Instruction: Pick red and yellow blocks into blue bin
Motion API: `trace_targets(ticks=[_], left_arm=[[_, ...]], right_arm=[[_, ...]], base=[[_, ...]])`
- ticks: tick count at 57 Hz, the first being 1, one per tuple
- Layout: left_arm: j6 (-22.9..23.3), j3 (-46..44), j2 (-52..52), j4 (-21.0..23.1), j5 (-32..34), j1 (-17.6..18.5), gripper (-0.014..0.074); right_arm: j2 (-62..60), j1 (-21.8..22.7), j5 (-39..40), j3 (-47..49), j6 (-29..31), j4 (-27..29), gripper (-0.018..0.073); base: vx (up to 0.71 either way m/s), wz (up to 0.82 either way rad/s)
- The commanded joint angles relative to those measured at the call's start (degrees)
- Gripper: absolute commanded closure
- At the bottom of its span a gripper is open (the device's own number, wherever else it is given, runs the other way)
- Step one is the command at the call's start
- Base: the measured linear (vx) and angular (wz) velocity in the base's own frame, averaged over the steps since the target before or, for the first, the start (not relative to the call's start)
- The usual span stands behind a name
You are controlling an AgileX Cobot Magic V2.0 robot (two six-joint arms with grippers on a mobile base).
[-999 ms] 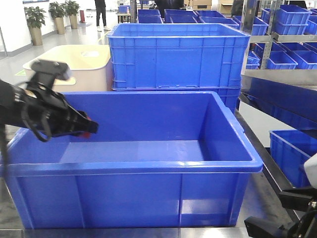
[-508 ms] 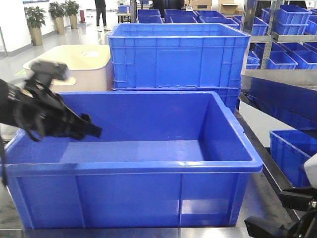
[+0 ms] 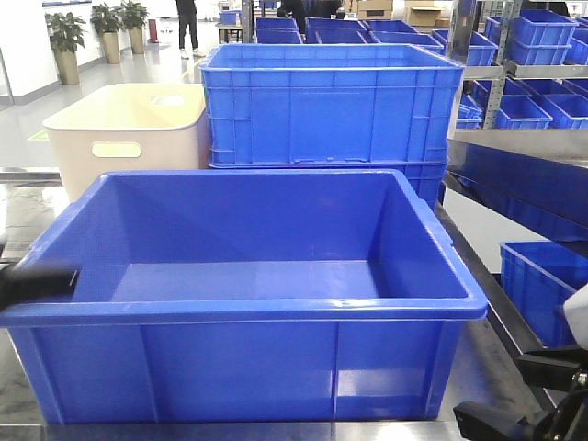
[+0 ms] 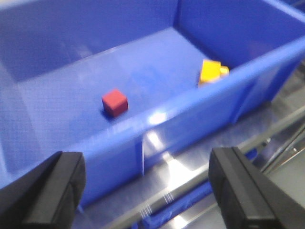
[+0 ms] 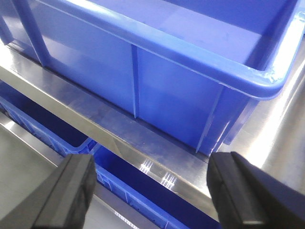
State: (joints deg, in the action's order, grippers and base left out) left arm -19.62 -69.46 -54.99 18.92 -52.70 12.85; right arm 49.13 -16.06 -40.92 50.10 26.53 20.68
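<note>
The blue bin (image 3: 248, 303) fills the middle of the front view. In the left wrist view the red cube (image 4: 115, 102) and the yellow studded brick (image 4: 212, 71) lie apart on the floor of the bin (image 4: 157, 119), near its long wall. The front view hides both behind the near wall. My left gripper (image 4: 150, 191) is open and empty, outside the bin over the steel table edge. It shows as a dark blur (image 3: 37, 283) at the bin's left rim. My right gripper (image 5: 162, 191) is open and empty, low beside the bin's wall (image 5: 167, 81).
A beige tub (image 3: 129, 129) and a boxier blue crate (image 3: 331, 106) stand behind the bin. Shelves with blue bins (image 3: 542, 285) line the right side. The steel table edge (image 5: 119, 138) runs under the bin, with another blue crate (image 5: 138, 188) below it.
My left arm held the red cube over the bin's left side, let it go, then drew back left and up out of the bin. The right arm has not moved.
</note>
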Motion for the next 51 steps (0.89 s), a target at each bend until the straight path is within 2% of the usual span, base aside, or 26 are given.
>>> trace_targets(ticks=[1, 7, 11, 21, 26, 34, 39, 51], left_arm=[[0.66, 5.14, 5.63, 1.27, 6.87, 0.13, -0.0031], [1.04, 11.83, 10.86, 0.85, 7.67, 0.13, -0.0031], [4.41, 15.61, 14.04, -0.91, 7.95, 0.13, -0.0029], [18.73, 21.97, 20.43, -12.88, 8.48, 0.13, -0.0022], [22.45, 23.99, 21.97, -16.77, 8.48, 0.13, -0.0007], [23.17, 25.13, 22.09, -18.26, 8.28, 0.13, 0.0048], [23.17, 25.13, 22.09, -18.26, 8.62, 0.13, 0.0123], [23.17, 25.13, 22.09, -18.21, 8.85, 0.13, 0.0355]], right_arm=[[-0.56, 0.0, 3.85, 1.69, -0.32, 0.54, 0.0029], [-0.56, 0.0, 3.68, 1.69, -2.94, 0.13, 0.0029], [-0.56, 0.0, 3.09, 1.69, -6.08, -2.45, 0.0029], [-0.56, 0.0, -0.46, 1.38, -16.97, -12.92, 0.0029], [-0.56, 0.0, 0.51, -0.3, -20.86, -16.15, 0.0029], [-0.56, 0.0, 2.47, -3.49, -22.04, -17.29, 0.0033], [-0.56, 0.0, 3.36, -4.54, -22.04, -17.29, 0.0069], [-0.56, 0.0, 3.96, -4.97, -22.0, -17.29, 0.0274]], base=[[0.0, 0.0], [0.0, 0.0], [0.0, 0.0], [0.0, 0.0], [0.0, 0.0], [0.0, 0.0], [0.0, 0.0], [0.0, 0.0]])
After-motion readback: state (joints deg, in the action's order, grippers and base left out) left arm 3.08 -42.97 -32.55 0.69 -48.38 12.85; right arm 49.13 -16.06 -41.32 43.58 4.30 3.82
